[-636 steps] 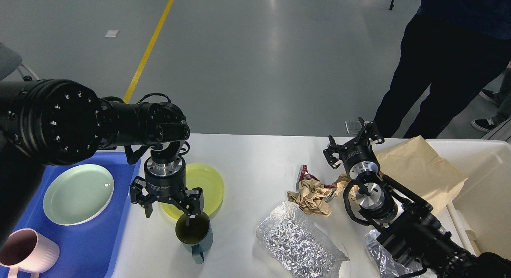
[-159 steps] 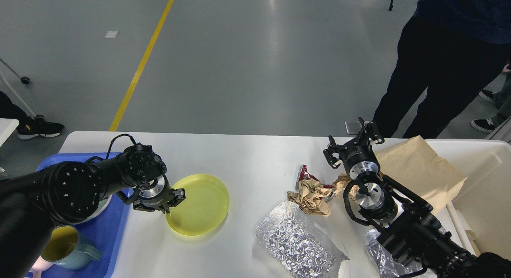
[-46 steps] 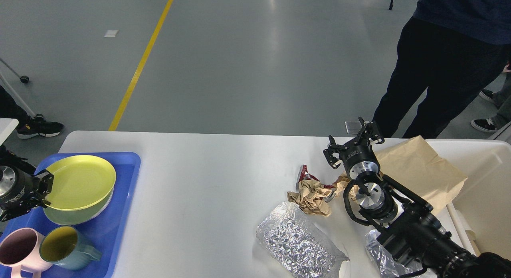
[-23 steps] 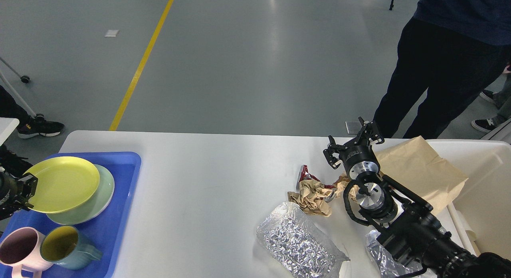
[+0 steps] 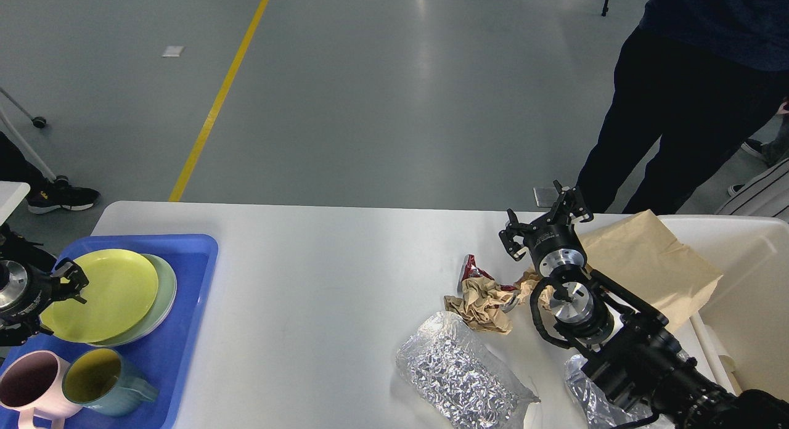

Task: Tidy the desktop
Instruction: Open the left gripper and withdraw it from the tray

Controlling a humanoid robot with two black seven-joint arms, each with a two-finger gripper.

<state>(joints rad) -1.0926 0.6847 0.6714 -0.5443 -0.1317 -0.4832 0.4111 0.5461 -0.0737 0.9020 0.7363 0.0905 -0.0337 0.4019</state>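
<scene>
Head view: left claw [image 5: 61, 287], fingers spread, at the rim of a round yellow plastic plate [image 5: 102, 295] stacked on a pale green plate [image 5: 165, 293] in a blue plastic tray [image 5: 185, 330] on the white counter [image 5: 320, 269]. Right claw [image 5: 545, 222] open, above crumpled brown paper [image 5: 484, 296]; silver foil bag [image 5: 456, 373] nearby. No legible writing.

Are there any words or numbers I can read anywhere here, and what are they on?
None can be read.
Left gripper: small white print on its body, too blurred to read.
Red wrapper: crumpled, any print hidden.
Silver foil bag, brown paper bag, blue tray: no words showing.
</scene>
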